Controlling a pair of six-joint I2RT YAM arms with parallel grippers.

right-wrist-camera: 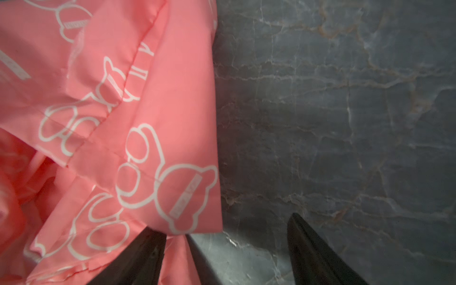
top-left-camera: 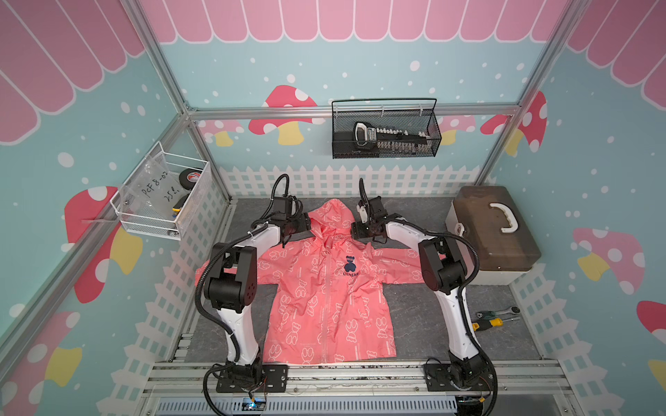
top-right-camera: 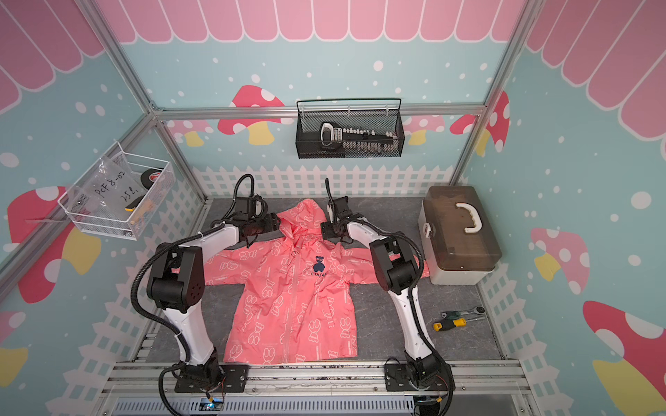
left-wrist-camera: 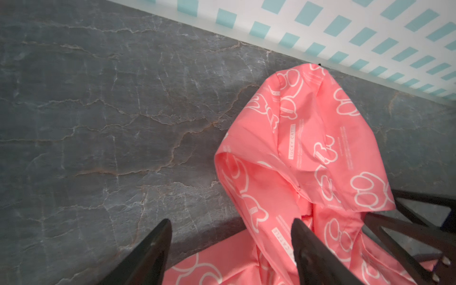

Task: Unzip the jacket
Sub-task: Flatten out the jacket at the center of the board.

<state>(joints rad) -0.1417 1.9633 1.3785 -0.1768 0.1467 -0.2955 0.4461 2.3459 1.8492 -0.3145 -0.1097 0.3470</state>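
Plainly, left gripper (left-wrist-camera: 230, 220) and right gripper (right-wrist-camera: 223, 222), both released, flanked the hood (top-left-camera: 333, 216) of the jacket (top-left-camera: 324, 299); its ring pull (top-left-camera: 325, 252) likely needed a square pinch.

Top views overhead; wrist views close over jacket (left-wrist-camera: 308, 148)

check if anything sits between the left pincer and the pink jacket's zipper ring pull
Nothing visible does: only the coral-pink hooded jacket's own fabric lies between the open left pincer and the ring pull.
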